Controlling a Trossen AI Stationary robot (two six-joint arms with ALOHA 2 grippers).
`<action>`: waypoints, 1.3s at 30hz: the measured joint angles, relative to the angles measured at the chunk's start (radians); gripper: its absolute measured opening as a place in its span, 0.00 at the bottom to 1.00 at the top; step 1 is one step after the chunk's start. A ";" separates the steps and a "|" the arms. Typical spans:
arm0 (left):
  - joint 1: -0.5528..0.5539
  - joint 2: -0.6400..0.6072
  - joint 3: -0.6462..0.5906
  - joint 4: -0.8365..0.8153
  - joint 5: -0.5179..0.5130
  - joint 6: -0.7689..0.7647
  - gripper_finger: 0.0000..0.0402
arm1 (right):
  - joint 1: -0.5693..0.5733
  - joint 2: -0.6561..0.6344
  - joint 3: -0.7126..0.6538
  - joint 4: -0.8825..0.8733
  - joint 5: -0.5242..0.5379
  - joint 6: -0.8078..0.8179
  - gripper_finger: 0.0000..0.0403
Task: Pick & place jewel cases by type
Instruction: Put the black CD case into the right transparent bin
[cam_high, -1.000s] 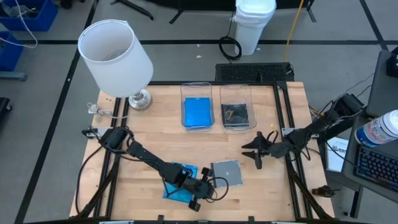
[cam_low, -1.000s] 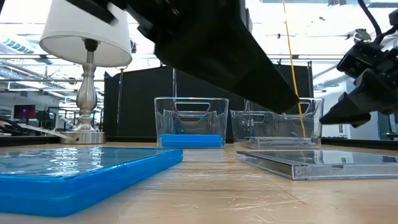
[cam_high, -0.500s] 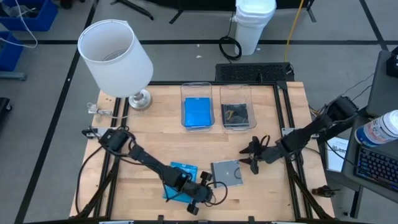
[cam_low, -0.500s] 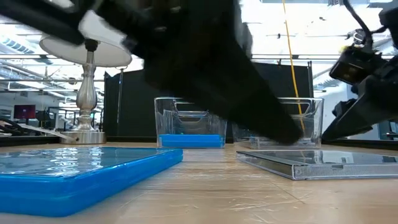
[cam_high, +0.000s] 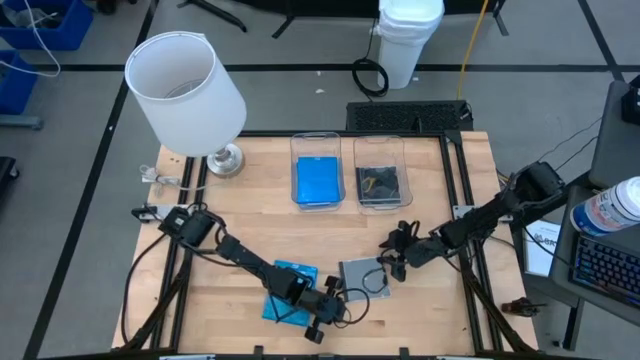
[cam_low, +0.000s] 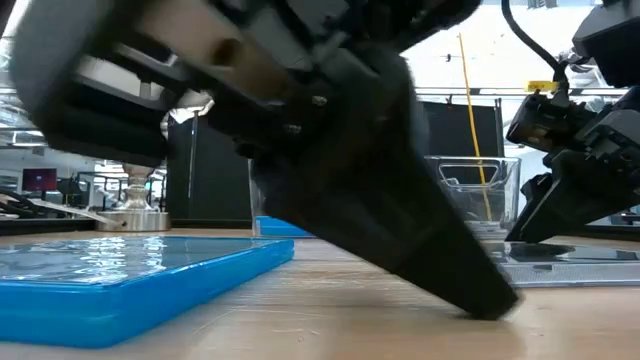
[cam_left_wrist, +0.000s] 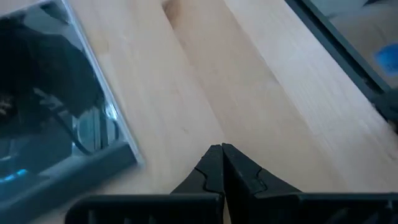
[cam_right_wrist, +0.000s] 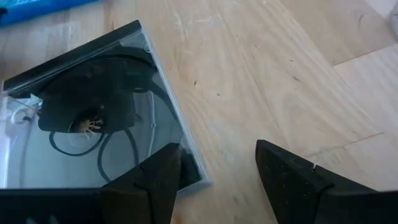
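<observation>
- The right gripper (cam_high: 392, 262) hangs low over the near part of the table (cam_high: 250, 215), its two fingers (cam_right_wrist: 146, 180) spread apart with nothing between them; in the right wrist view one finger overlaps the edge of the grey case (cam_high: 364, 276) and the other lies over bare wood just beside it.
- The grey case lies flat on the wood, a clear cover over a dark insert.
- The left gripper (cam_high: 328, 313) sits at the near edge of the table, its fingertips (cam_left_wrist: 222, 163) pressed together and holding nothing, tips down by the wood just beside the grey case.
- A blue case (cam_high: 290, 290) lies flat on the table under the left arm, near the grey one but apart from it.
- At the far side stand two clear bins: the left bin (cam_high: 317, 168) holds a blue case, the right bin (cam_high: 381, 172) holds a dark one.
- A lamp (cam_high: 186, 85) with a white shade stands at the far left corner.
</observation>
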 joint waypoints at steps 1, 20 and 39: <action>0.002 0.002 0.000 -0.001 0.000 -0.001 0.01 | -0.001 0.002 0.000 0.007 -0.005 -0.003 0.50; 0.042 0.018 0.000 -0.017 -0.185 0.044 0.02 | 0.006 0.003 -0.002 0.036 -0.132 0.001 0.49; 0.034 0.003 -0.004 -0.023 -0.374 0.198 0.04 | 0.006 0.003 -0.002 0.042 -0.194 0.031 0.48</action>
